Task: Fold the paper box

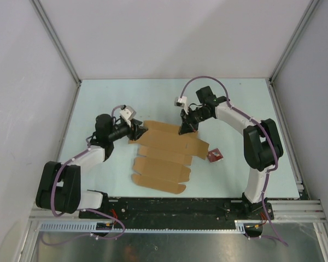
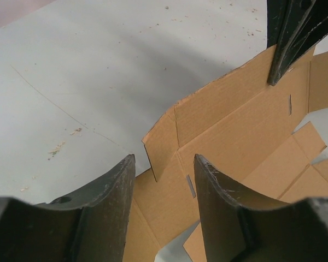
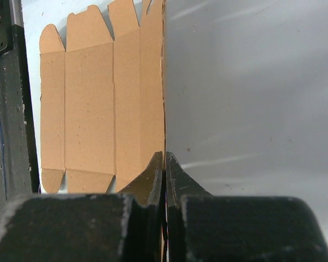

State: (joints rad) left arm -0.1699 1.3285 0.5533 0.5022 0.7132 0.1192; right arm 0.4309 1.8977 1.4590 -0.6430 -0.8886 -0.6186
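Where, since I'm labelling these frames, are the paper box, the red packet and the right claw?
paper box [image 1: 163, 159]: top view, a middle panel.
red packet [image 1: 214, 156]: top view, its centre.
right claw [image 3: 164, 159]: right wrist view, between its fingertips.

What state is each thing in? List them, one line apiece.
paper box: unfolded, mostly flat on the table, far panel raised.
right gripper: shut on the paper box's raised far edge.
left gripper: open at the box's left end, gripping nothing.
red packet: lying on the table by the box's right end, untouched.
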